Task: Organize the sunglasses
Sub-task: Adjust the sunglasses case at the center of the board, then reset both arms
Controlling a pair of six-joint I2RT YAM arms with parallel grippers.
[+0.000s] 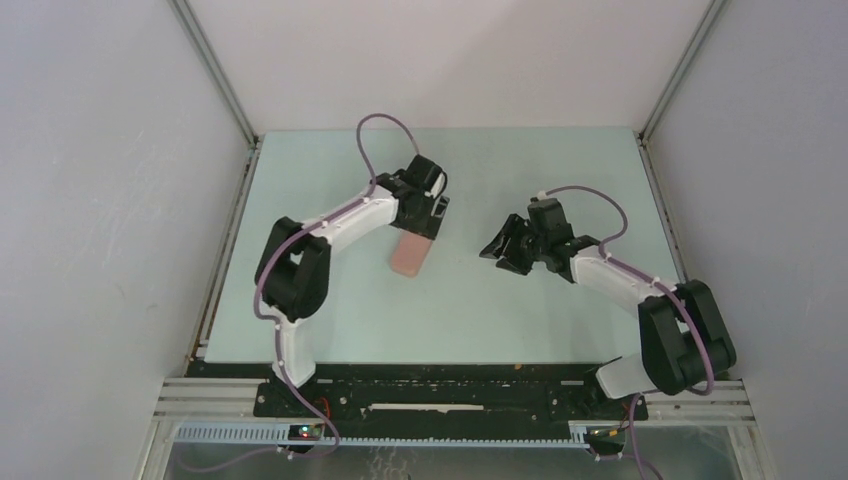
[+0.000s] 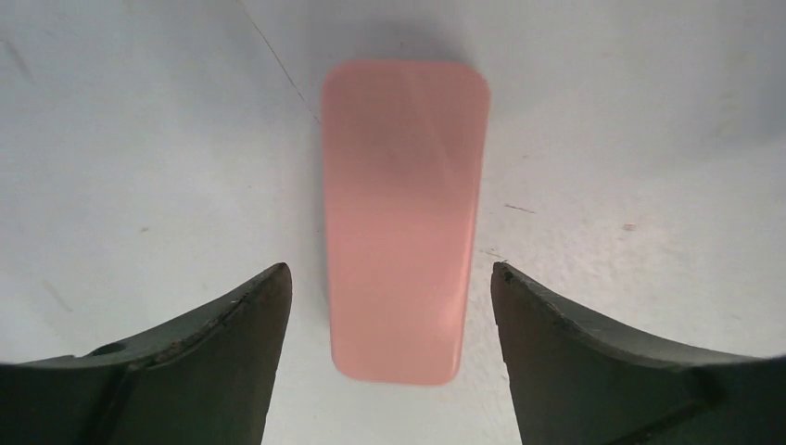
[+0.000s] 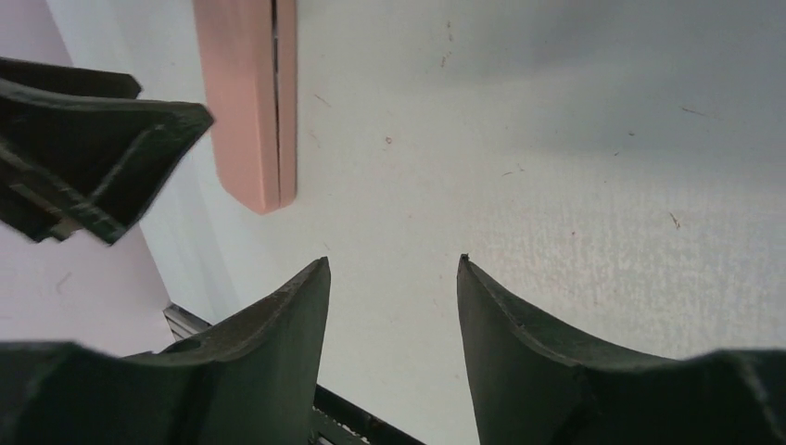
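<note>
The sunglasses are not visible in any view. The salmon-pink case lies shut on the pale table, left of centre. My left gripper hangs over the case's far end. In the left wrist view the case lies lengthwise between the spread fingers of my left gripper, which is open and not touching it. My right gripper is open and empty to the right of the case. In the right wrist view my right gripper shows only bare table between its fingers, with the case and a left finger at the upper left.
White walls with aluminium posts enclose the table on three sides. A black mounting rail runs along the near edge and holds both arm bases. The grey-blue cloth is not in view.
</note>
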